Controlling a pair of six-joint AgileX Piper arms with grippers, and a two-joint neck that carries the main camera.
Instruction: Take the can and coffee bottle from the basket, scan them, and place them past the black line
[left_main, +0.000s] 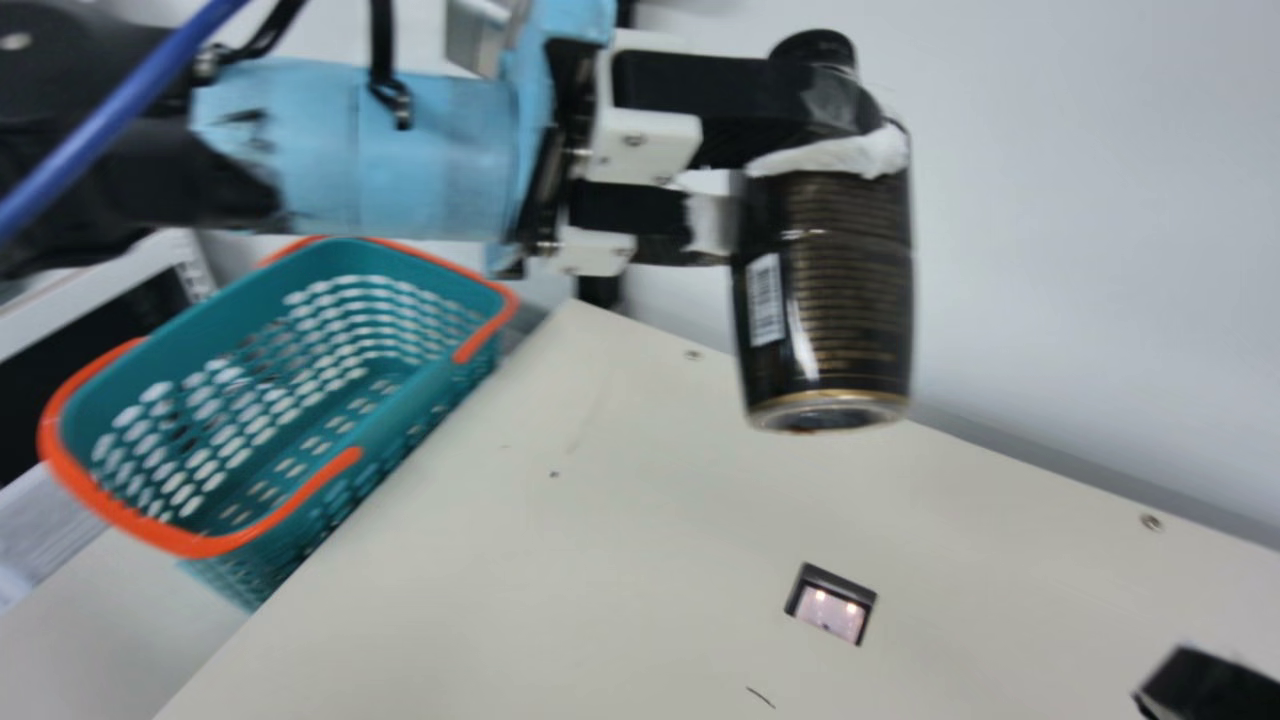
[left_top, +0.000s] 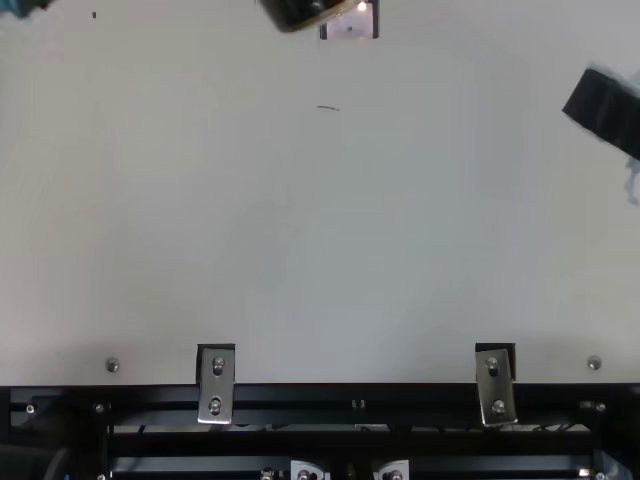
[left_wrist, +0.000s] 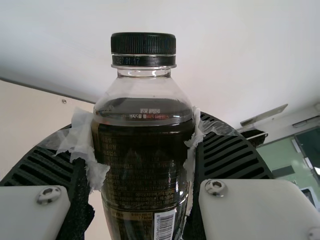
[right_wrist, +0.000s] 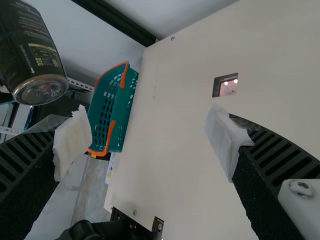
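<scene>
Above the table (left_main: 600, 520), left gripper (left_main: 815, 180) level.

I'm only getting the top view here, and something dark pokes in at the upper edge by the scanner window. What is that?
Observer: The bottle, clasped between the fingers of the left gripper.
Operator: And the right gripper, is it holding anything?
Observer: No, the right wrist view has its fingers apart with nothing between them.
</scene>
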